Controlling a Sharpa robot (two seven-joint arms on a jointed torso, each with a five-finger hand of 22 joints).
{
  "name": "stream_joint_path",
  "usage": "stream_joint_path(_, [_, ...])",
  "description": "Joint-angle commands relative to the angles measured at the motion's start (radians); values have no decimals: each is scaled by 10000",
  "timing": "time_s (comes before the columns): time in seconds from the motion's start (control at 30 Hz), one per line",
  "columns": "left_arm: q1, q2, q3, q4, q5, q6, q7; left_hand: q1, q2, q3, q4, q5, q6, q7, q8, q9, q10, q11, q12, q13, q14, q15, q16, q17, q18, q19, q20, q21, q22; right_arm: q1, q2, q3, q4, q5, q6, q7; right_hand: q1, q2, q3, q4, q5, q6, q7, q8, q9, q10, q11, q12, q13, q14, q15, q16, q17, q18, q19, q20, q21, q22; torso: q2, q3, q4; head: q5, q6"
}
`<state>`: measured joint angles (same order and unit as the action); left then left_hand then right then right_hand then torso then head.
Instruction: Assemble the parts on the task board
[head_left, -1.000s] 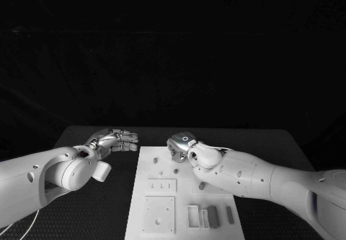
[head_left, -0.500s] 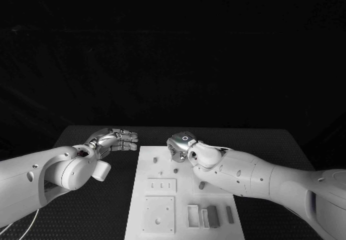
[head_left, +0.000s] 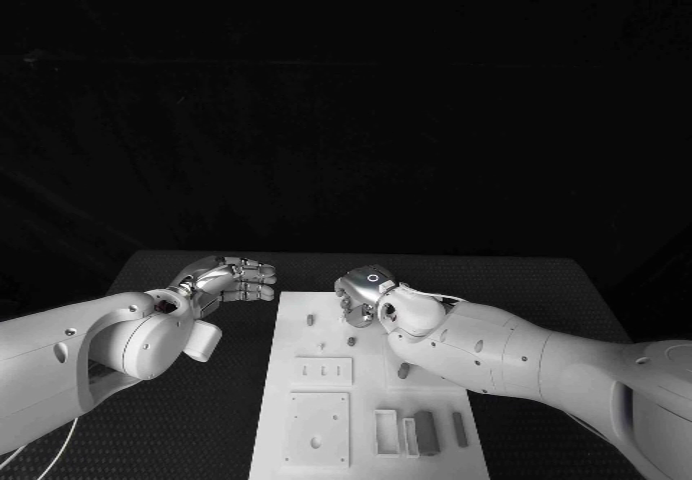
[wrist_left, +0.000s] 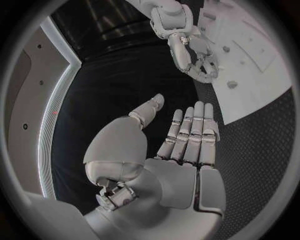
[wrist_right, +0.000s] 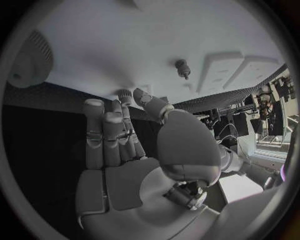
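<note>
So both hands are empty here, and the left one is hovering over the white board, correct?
Not quite. The left hand is empty, but it is over the black table, beside the white board, as the head view shows. The right hand is the one over the board, also empty.

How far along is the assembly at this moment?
Early: nothing looks assembled. Both hands hold nothing: the left hand hovers beside the white task board, the right hand over its far end. Small grey parts lie loose at the far end.
</note>
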<state>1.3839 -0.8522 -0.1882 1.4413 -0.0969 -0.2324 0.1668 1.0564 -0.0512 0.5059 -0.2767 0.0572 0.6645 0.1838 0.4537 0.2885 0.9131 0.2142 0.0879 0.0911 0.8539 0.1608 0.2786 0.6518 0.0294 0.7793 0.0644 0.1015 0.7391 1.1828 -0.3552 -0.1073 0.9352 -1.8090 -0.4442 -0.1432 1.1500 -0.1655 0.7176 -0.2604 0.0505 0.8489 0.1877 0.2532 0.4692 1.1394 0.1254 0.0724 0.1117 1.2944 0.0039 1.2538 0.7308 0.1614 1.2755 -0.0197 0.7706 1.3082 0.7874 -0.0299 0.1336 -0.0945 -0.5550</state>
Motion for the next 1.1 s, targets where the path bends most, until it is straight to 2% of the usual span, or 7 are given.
stream_joint_path(0.03, [28,11,12,5,-35,110,72,-92,-26,-42,-8,-48,-71,484,-38,-10,8,35,-37,-10,18,54,-42,10,-53,69,15,-39,-15,4,-30,-1,26,150,-132,139,-18,-130,9,100,28,-106,20,-42,-28,-125,20,-56,-46,1,95,-30,-46,1004,-57,-6,-61,146,-5,-14,3,-2,-4])
stream_joint_path(0.4, [35,-30,11,-35,-35,78,71,-89,-31,-41,-9,-48,-75,490,-46,-10,10,37,-48,-13,20,54,-47,14,-53,72,15,-46,-16,40,-269,2,272,200,-503,140,14,-96,30,189,27,-67,29,4,-28,-130,12,-22,-74,11,89,3,-82,1004,-27,-16,-67,155,4,2,-9,23,53])
stream_joint_path(0.57, [43,-74,11,-70,-35,76,95,-88,-36,-41,-11,-48,-73,487,-47,-9,10,38,-53,-14,20,54,-50,15,-53,72,16,-49,-16,205,-711,36,836,251,-668,148,29,-85,21,217,26,-23,23,42,-24,-101,-4,4,-81,27,73,45,-92,1003,8,-28,-54,167,10,13,-37,28,115])
stream_joint_path(0.73, [46,-123,11,-126,-34,113,145,-76,-35,-34,-12,-48,-25,395,-27,9,30,37,-70,-17,21,56,-65,24,-55,78,18,-65,-17,401,-1306,265,1614,411,-589,117,7,-141,-9,281,26,46,-3,98,-15,-51,-18,38,-84,39,59,104,-103,1004,50,-40,-36,180,6,23,-41,32,175])
stream_joint_path(0.83, [46,-105,10,-217,-35,208,187,-62,-22,-25,-14,-48,34,320,-3,29,85,18,-64,-10,28,55,-75,34,-55,86,17,-79,-17,524,-1693,353,2079,538,-402,110,-15,-202,-25,349,26,110,-31,149,1,2,-37,69,-79,40,41,140,-114,1004,76,-50,-27,186,3,32,-59,37,197])
stream_joint_path(0.93, [45,-95,8,-308,-46,325,211,-53,14,-16,-8,-48,111,223,27,52,147,-30,-61,-4,32,51,-92,41,-56,97,16,-95,-16,584,-2154,506,2569,733,-200,95,-53,-282,-48,448,25,148,-52,188,15,99,-69,124,-59,38,10,182,-130,1004,99,-60,-19,190,-14,64,-104,51,229])
stream_joint_path(1.1, [40,-62,-12,-447,-148,437,217,-67,47,-20,7,-49,186,210,33,72,404,-106,21,44,145,8,-64,79,-49,167,-14,-97,-5,719,-2889,647,3079,1191,331,141,-146,-453,-111,620,26,134,-53,208,23,290,-143,234,16,30,-62,228,-165,1004,113,-66,-16,193,-49,127,-213,108,272])
